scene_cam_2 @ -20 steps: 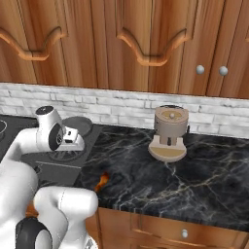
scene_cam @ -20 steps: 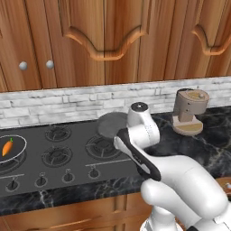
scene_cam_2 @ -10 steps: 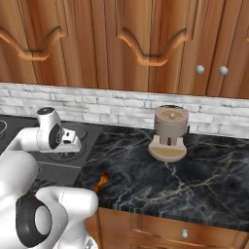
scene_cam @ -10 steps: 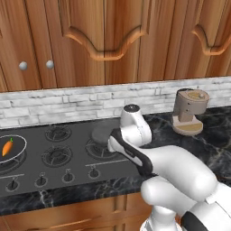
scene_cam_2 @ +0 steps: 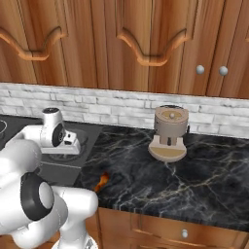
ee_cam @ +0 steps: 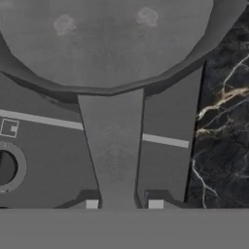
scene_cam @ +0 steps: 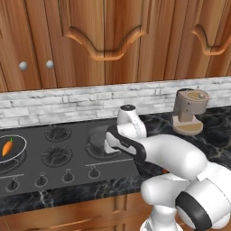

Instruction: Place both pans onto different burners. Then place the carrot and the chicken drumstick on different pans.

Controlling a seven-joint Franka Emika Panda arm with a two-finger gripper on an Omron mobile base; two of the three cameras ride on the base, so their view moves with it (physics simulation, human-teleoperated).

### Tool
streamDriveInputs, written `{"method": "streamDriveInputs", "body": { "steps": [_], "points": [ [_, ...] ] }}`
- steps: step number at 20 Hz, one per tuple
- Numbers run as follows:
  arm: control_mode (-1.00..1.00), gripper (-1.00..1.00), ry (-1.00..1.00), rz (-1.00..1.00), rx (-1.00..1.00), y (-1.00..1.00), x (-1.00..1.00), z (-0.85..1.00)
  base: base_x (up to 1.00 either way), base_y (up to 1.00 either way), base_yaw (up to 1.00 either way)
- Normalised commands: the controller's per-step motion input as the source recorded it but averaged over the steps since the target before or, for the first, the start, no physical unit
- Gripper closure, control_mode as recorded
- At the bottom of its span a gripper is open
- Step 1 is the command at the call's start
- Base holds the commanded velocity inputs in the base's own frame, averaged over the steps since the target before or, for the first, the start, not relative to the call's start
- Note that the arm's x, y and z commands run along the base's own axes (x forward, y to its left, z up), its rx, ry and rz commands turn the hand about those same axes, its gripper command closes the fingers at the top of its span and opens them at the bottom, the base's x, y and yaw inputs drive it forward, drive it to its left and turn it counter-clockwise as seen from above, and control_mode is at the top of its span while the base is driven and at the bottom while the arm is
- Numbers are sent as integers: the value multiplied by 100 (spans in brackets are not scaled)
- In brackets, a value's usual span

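Stovetop point(scene_cam: 27, 169): dark grey, set in the black marble table.
End effector point(ee_cam: 123, 204): pinched narrow on the grey pan's point(ee_cam: 107, 44) handle, over a right-hand burner.
Carrot point(scene_cam: 7, 147): in the rimmed pan point(scene_cam: 19, 155) (far left edge).
Drumstick point(scene_cam_2: 101, 181): near the table's front edge.

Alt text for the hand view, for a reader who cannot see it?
The hand is shut on the flat handle of a plain grey pan, seen from above over the dark stovetop. Black marbled counter lies at the right.

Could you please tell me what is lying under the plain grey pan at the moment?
The grey pan sits over the stovetop; its handle runs between the jaws. Any burner beneath is covered by the pan.
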Motion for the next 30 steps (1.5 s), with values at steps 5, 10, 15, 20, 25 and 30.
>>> {"method": "streamDriveInputs", "body": {
  "steps": [5, 10, 15, 20, 25, 30],
  "points": [
    [-100, 100, 0, 0, 0, 27, 6, -28, 0, 0, 0],
    [-100, 100, 1, 0, 0, 22, 14, -39, 0, 0, 0],
    [-100, 100, 9, 0, 0, 12, 4, -6, 0, 0, 0],
    [-100, -100, 3, 0, 0, 0, 0, 0, 0, 0, 0],
    [-100, -100, 0, 0, 0, 0, 0, 0, 0, 0, 0],
    [-100, -100, 0, 0, 0, -2, -3, 13, 0, 0, 0]
  ]
}}
